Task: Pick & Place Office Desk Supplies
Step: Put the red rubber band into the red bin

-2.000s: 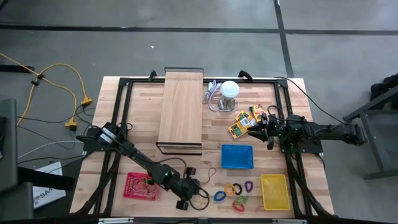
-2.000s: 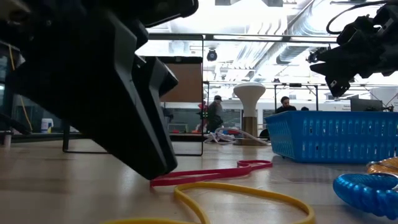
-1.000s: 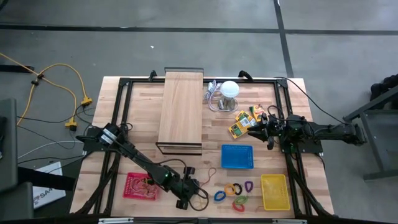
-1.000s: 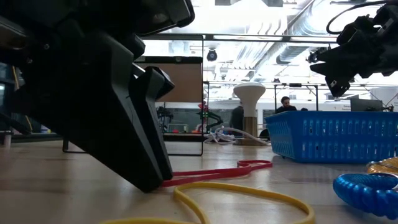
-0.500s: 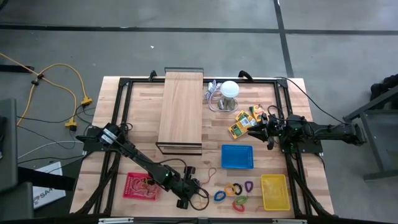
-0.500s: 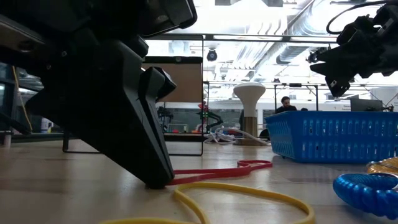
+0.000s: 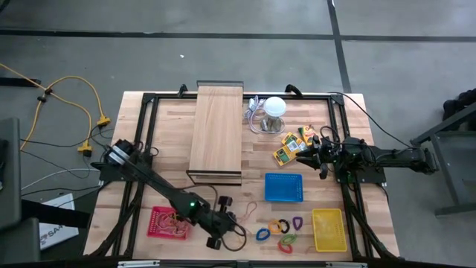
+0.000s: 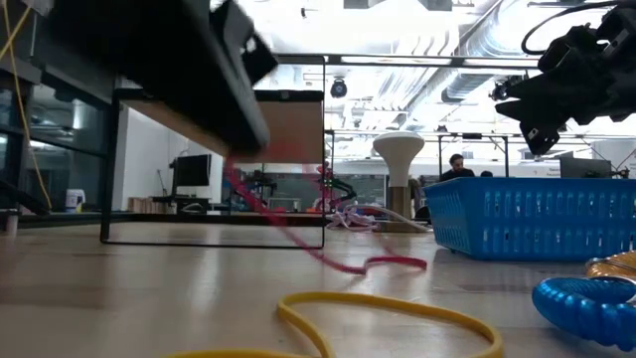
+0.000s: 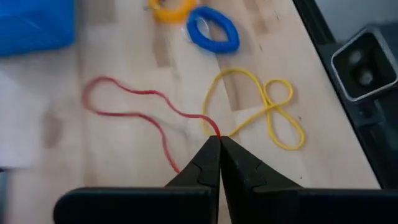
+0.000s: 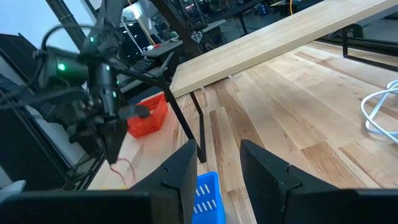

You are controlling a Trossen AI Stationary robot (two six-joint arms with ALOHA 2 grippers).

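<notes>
Left hand: the left hand [image 9: 219, 142] is pinched shut on the red rubber band [image 9: 127, 112], holding it at one end; in the low view the band [image 8: 298, 231] hangs slanting from the raised fingers down to the bench [image 8: 119, 288], its far loop resting on the wood. In the high view this hand [image 7: 223, 223] sits at about 6 o'clock on the bench.
Right hand: the right hand [image 7: 311, 155] hovers at about 3 o'clock, above the yellow-orange packs [image 7: 291, 147]; its fingers [image 10: 186, 165] stand apart with nothing between them.
Yellow rubber band: the yellow rubber band [image 9: 261, 109] lies flat on the bench in a twisted figure, just beside the gripped end of the red one.
Loop clips: the blue clip [image 9: 213, 30] and the orange clip [image 9: 168, 9] lie near each other beyond the bands; in the high view the clip cluster [image 7: 281, 231] is at about 5 o'clock.
Baskets: blue basket [image 7: 283, 187] near centre; yellow basket [image 7: 329, 229] at 4 o'clock; red basket [image 7: 168, 222] at 7 o'clock.
Wooden board: the board [image 7: 216, 132] stands raised on a dark frame at about 11 o'clock.
White round object: the white round object [image 7: 275, 106] with its grey cable is at 12 o'clock.
</notes>
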